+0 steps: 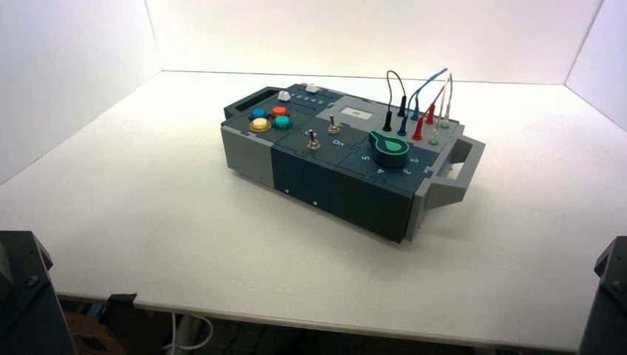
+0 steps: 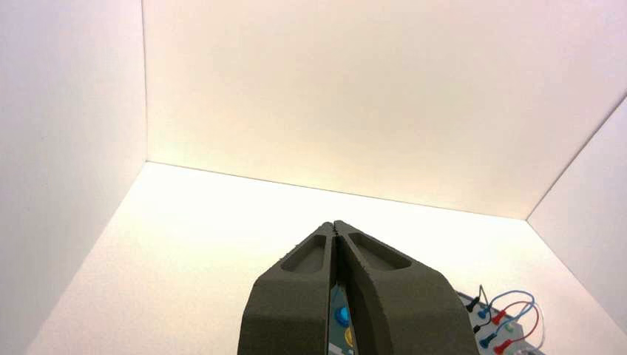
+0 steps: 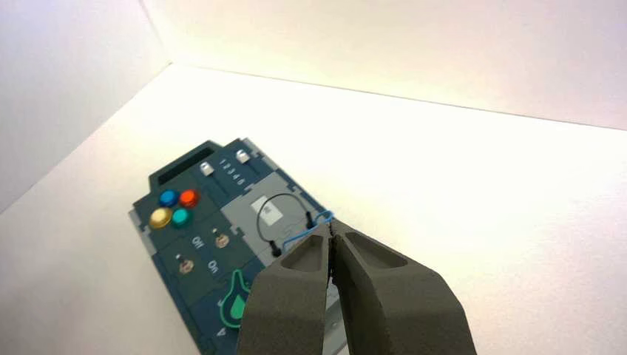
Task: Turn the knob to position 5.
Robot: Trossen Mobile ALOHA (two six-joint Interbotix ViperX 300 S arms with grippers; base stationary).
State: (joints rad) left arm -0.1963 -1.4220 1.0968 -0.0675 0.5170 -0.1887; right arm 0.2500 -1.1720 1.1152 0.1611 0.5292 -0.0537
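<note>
Knob (image 1: 390,150) first: the big green one sits on top of the box (image 1: 373,213), toward its right end and near the front edge, with the wires (image 1: 418,133) rising just behind it and the metal switches (image 1: 313,143) off to its left. My right end effector (image 3: 330,225) waits back at the near right of the counter (image 1: 185,222), well apart from the box, its two fingers together with nothing between them; my left one (image 2: 334,224) is parked likewise at the near left. I judge the step in hand to be the reach, with the turn wholly ahead, and the right arm looks better placed for it. I should part my fingers on the way, come in high from the front right, and keep clear of the wires, which could snag or pull out. Once above the knob, I want to line my fingers up with its long pointed shape, one on each side, and lower straight down so that I grip the body and not merely the tip. Then I close just firmly enough and rotate about the knob's centre; a sideways push could shift the box or make me slip. My own fingers cover part of the dial in the wrist view, so I should check the tip against the 5 (image 1: 366,158) before choosing the direction, turn slowly, stop with it lined up, then open and lift straight off.
</note>
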